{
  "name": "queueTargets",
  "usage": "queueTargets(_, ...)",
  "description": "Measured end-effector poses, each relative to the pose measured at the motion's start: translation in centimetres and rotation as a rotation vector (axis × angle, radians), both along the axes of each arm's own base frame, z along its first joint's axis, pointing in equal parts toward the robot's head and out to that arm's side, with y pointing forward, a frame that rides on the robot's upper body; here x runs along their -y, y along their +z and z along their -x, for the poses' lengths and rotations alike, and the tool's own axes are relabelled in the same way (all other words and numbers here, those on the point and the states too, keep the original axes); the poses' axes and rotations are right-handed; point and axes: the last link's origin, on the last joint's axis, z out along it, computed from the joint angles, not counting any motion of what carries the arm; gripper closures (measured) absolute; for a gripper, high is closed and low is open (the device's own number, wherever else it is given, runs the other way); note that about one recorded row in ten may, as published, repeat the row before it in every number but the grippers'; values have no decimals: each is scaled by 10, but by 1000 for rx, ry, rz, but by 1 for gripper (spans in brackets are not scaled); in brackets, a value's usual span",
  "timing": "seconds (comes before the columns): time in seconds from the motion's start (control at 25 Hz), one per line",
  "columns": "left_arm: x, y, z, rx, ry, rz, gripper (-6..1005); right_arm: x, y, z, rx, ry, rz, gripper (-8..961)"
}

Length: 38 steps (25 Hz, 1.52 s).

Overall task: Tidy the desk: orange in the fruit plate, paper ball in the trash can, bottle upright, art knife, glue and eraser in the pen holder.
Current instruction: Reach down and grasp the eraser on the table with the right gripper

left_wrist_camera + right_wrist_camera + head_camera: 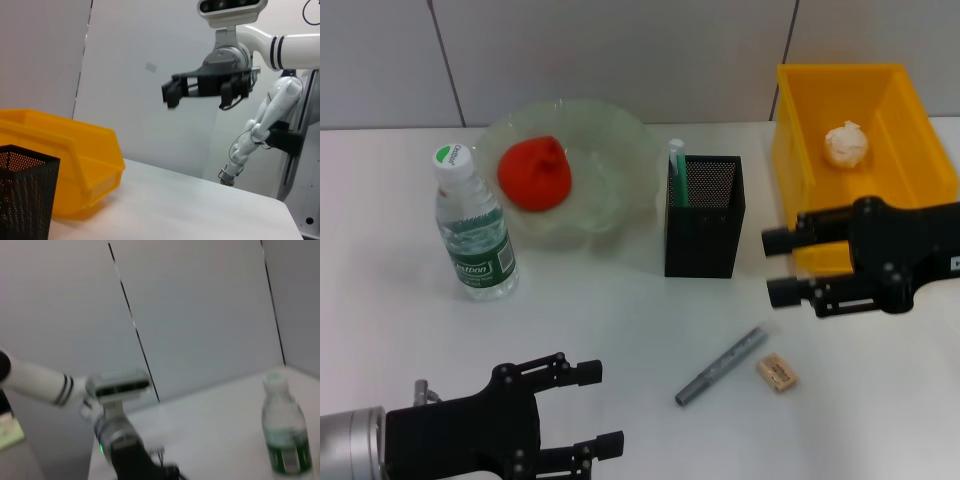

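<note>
Head view: high, looking down at desk (620, 320). Wrist views: low, level, facing opposite ways.

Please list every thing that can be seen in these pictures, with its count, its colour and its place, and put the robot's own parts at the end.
orange: one, red-orange, in the fruit plate.
fruit plate: one, pale green, far left of middle.
bottle: one, clear with green label, upright, left of the plate.
pen holder: one, black mesh, middle.
glue: one, green, standing in the pen holder.
trash can: one, yellow, far right.
paper ball: one, white, in the trash can.
art knife: one, grey, lying on the table, near side.
eraser: one, tan, right of the knife.
left gripper: black, open, near left.
right gripper: black, open, before the trash can.
</note>
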Motion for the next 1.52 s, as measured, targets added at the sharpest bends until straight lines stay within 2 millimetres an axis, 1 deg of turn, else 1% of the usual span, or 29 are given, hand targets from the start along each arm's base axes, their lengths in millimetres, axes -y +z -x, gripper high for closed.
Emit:
queueTargets(0.08,-2,1,-1,0,0,3,232,-2,-1,0,92,-7,40,321)
queueTargets(0.12,-2,1,-1,0,1,4,232,-2,-1,0,92,-7,40,321)
queueTargets(0.2,-3,1,-1,0,0,5,232,-3,-4,1,150,-1,76,321)
queueTargets(0.28,-3,1,-2,1,-3,5,232,-4,-10,3,227,14,124,321)
queueTargets(0.32,-4,1,-3,2,-5,6,233,-4,-10,3,227,14,124,321)
queueTargets(0.52,-8,1,-7,3,-13,9,233,-7,-23,7,346,32,174,322)
queueTargets(0.68,-9,-1,-5,-3,-1,8,234,-12,-33,14,452,73,202,323)
queueTargets(0.72,-9,-1,-5,-3,-1,8,234,-12,-33,14,452,73,202,324)
queueTargets(0.84,-8,-1,-4,-4,5,9,235,-14,-39,20,529,105,209,324)
queueTargets(1.04,-10,0,-4,-8,18,6,235,-20,-48,29,675,153,223,325)
queueTargets(1.08,-11,0,-3,-6,23,-1,235,-21,-53,32,732,171,230,325)
queueTargets(1.36,-11,2,-1,-3,37,-12,236,-24,-66,34,890,225,228,326)
queueTargets(1.52,-11,2,-1,-4,38,-12,237,-26,-71,37,943,261,208,327)
